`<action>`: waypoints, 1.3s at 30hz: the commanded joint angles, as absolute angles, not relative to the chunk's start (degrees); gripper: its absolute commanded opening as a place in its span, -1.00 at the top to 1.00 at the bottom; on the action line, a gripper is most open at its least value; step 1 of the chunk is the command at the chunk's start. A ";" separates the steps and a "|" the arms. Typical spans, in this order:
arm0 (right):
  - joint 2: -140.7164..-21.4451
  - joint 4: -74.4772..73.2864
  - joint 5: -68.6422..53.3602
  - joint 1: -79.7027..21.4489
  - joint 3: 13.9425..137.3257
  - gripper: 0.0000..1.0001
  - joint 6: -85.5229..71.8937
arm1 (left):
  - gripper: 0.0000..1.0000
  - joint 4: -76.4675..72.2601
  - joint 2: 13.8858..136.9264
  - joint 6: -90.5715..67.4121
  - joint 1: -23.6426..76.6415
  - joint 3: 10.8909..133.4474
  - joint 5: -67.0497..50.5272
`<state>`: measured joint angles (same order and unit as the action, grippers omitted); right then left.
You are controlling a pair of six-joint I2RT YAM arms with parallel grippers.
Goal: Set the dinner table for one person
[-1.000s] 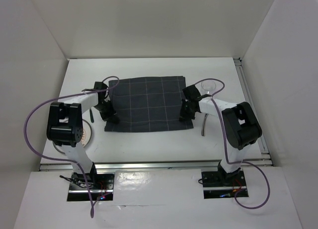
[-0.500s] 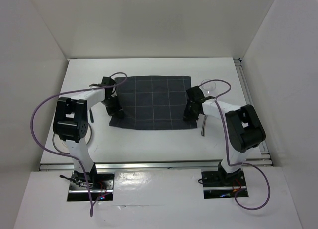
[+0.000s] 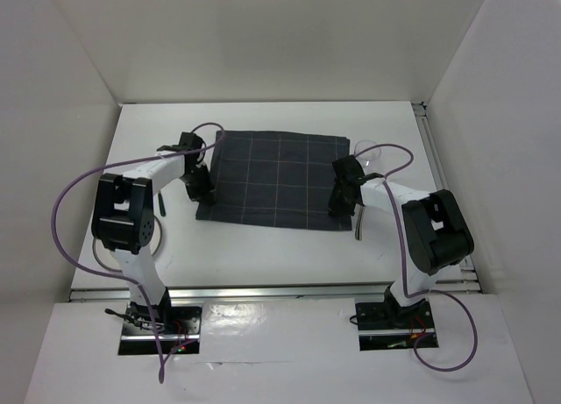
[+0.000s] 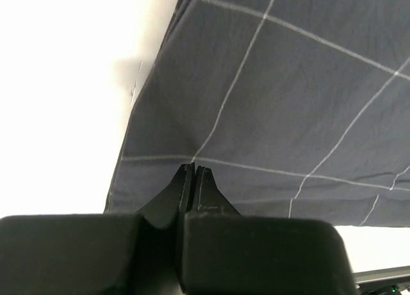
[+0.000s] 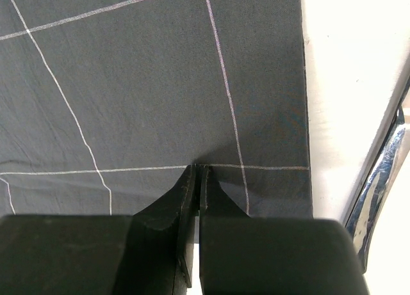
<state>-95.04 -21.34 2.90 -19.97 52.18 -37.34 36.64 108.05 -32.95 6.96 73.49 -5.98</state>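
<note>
Both arms have dragged the dark mat (image 3: pixel 273 178) rightward across the dinner table (image 3: pixel 263 257). The left gripper (image 4: pixel 193 169) and right gripper (image 5: pixel 197 169), fingers pressed together, pinch its near edge. It looks nearly centred now.

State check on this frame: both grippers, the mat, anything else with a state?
cloth mat: unfolded, spread flat, slightly skewed.
left gripper: shut on cloth mat, near-left edge.
right gripper: shut on cloth mat, near-right edge.
glass: seems upright, by the mat's far-right corner.
silver utensil: lying flat right of the mat, not touching it.
</note>
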 commanded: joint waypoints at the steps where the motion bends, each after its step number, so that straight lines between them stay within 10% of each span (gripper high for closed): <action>1: -96.41 -25.31 6.33 -19.16 52.90 1.00 -35.95 | 1.00 37.27 104.41 -31.73 7.29 71.02 -5.10; 39: -98.27 -23.91 6.24 -19.16 59.41 1.00 -27.59 | 1.00 36.99 90.36 -34.54 6.77 56.25 -0.62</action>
